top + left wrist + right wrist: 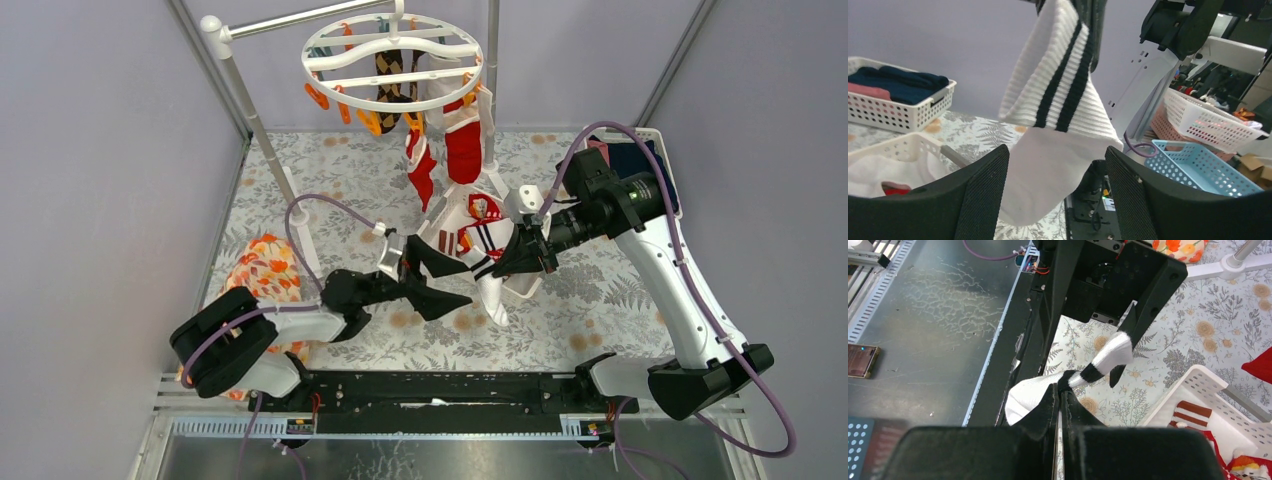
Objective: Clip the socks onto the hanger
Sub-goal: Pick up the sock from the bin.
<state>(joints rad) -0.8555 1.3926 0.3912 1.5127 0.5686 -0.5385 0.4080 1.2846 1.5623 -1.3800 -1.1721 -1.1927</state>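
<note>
While the right gripper (500,266) is clenched on the cuff of the white striped sock (490,295) just to the 4 o'clock side of centre in the overhead view, the left gripper (462,284) stands released at the sock's 9 o'clock side, its jaws spread. The sock's foot droops toward 6 o'clock, over the near corner of the white basket (527,288). The hanger (312,52) hangs at 12 o'clock with an argyle sock (395,68) and red Christmas socks (463,140) dangling from it. An orange floral cloth (268,272) lies at 9 o'clock.

From the left wrist, the striped sock hangs down from 12 o'clock into the gap between the two wide-apart black fingers (980,200). Whether it touches either one cannot be told. A second basket (893,116) holding navy and pink clothes sits at 9 o'clock.

From the right wrist, the two fingertips (1048,405) meet tightly on the sock at centre. Its white foot bulges toward 8 o'clock, and its black-banded part runs toward 2 o'clock, between the left gripper's fingers.
</note>
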